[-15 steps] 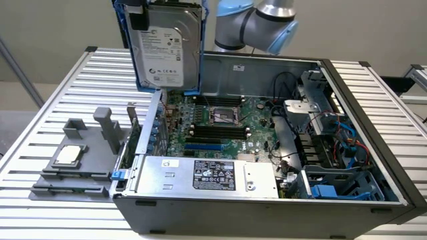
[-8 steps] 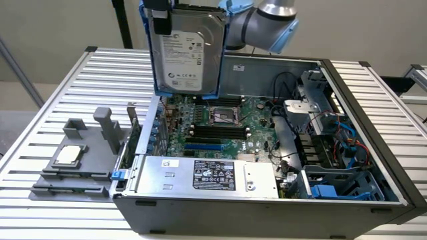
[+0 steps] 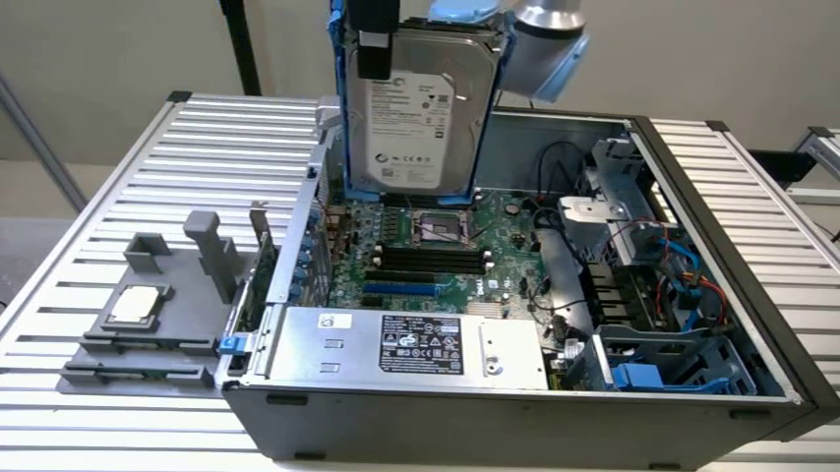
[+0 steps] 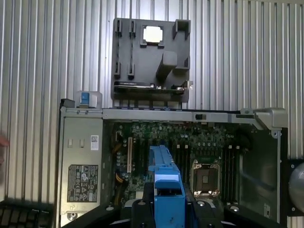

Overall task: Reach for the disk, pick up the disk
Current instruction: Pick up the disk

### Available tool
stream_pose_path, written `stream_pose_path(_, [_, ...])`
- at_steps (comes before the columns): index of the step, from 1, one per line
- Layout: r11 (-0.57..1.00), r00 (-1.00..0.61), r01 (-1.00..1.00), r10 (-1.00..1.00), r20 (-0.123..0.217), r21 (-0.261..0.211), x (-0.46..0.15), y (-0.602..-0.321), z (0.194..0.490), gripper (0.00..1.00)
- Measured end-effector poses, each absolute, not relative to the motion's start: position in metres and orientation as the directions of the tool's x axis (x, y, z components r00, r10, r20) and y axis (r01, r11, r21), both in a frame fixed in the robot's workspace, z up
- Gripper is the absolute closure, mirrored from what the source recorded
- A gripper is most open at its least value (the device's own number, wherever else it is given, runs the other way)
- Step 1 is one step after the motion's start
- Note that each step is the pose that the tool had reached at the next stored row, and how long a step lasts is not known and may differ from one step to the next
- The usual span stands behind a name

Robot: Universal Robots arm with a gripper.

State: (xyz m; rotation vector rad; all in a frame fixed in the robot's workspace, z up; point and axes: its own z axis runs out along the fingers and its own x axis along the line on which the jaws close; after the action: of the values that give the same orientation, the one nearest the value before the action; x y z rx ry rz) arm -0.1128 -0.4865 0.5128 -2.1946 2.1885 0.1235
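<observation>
We see the end effector (image 3: 372,39) clamped on the top edge of the disk (image 3: 417,108), with one finger on each side. The disk hangs upright, high above the open computer case (image 3: 525,393) on the ribbed surface (image 3: 105,197).

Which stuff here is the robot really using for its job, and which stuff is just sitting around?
For the job:
- the disk, held upright in the air over the open computer
- the gripper, clamped on its blue rail

Just sitting around:
- small silver chip on the grey holder
- silver box with black label
- computer case
</observation>
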Motion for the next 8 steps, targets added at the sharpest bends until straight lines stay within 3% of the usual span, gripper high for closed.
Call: stream_pose_path(8, [-0.004,0.002,-1.0,-0.996,-0.085,0.028,-0.076,-0.499,0.513,0.67])
